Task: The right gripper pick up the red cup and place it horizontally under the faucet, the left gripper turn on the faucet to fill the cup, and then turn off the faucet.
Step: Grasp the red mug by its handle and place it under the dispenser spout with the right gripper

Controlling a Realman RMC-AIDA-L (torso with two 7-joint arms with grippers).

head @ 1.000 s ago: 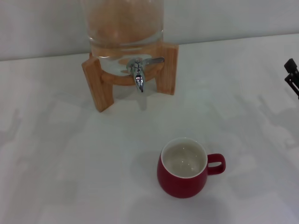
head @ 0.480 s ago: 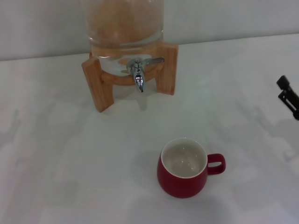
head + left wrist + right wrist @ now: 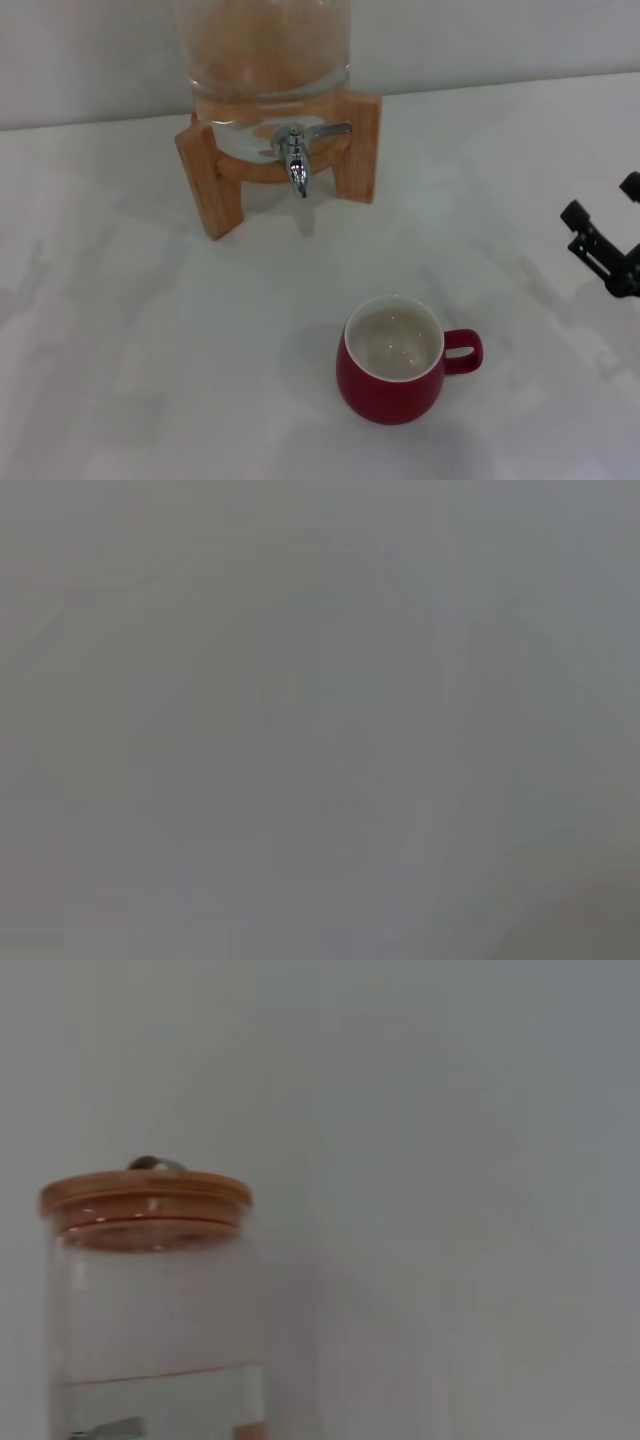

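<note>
The right tool (image 3: 607, 238) reaches in from the right edge of the head view, its black fingers (image 3: 583, 226) spread wide and holding nothing, well apart from the red cup (image 3: 393, 359). The cup stands upright on the white surface (image 3: 150, 330), handle toward the right, in front of the faucet (image 3: 296, 158) on the glass dispenser (image 3: 152, 1300). The arm behind the tool is cut off. The left tool is out of sight.

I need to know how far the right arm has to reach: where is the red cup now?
In the head view, the red cup stands upright on the white table, in front of the faucet and slightly to its right, its handle pointing toward the right gripper.
</note>
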